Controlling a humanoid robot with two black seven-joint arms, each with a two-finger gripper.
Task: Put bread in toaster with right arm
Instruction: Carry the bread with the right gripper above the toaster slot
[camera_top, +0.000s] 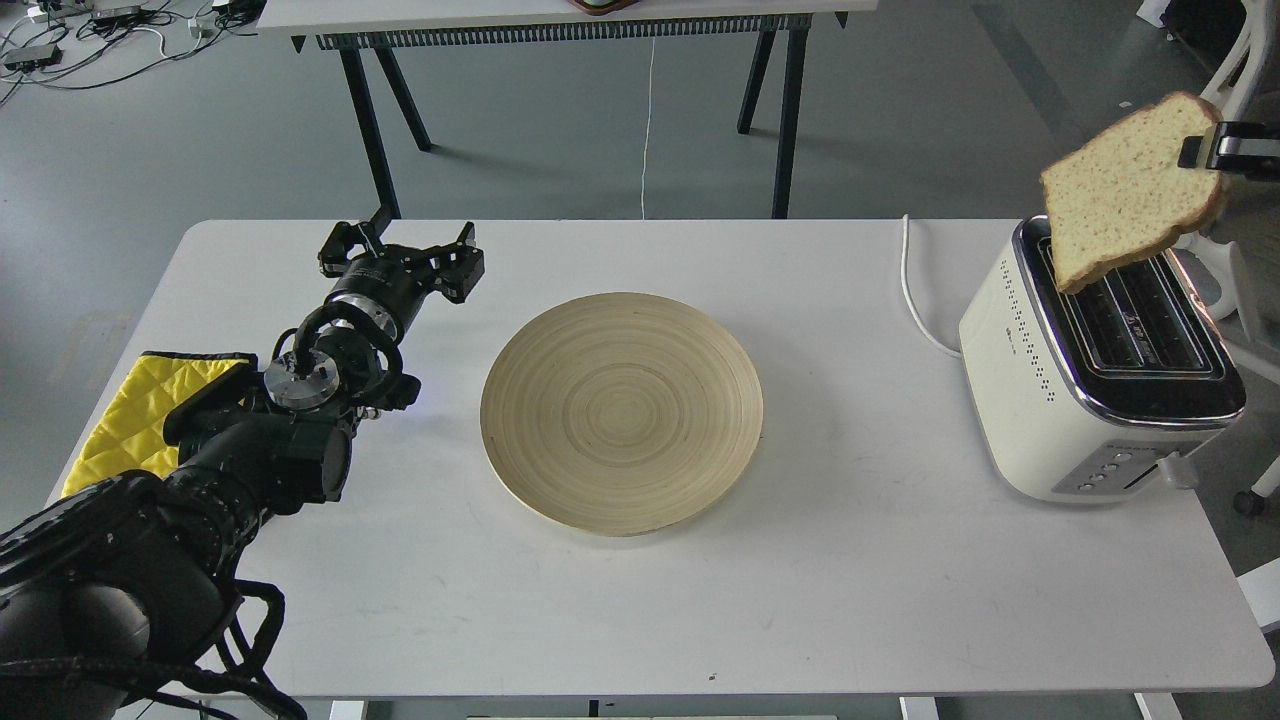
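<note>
The bread (1130, 190), a pale tan slice with a brown crust, hangs tilted in the air above the far end of the toaster (1090, 380). My right gripper (1205, 150) is shut on the slice's upper right edge; only its fingertips show at the right edge of the head view, the rest of the arm is out of view. The cream-white toaster stands at the table's right side, its two slots facing up and uncovered. My left gripper (400, 250) is open and empty, resting low over the table at the far left.
A round wooden plate (620, 412) lies in the middle of the white table (850, 600). A yellow quilted mitt (130, 420) lies at the left edge under my left arm. The toaster's white cord (915, 290) runs off the back. A second table stands behind.
</note>
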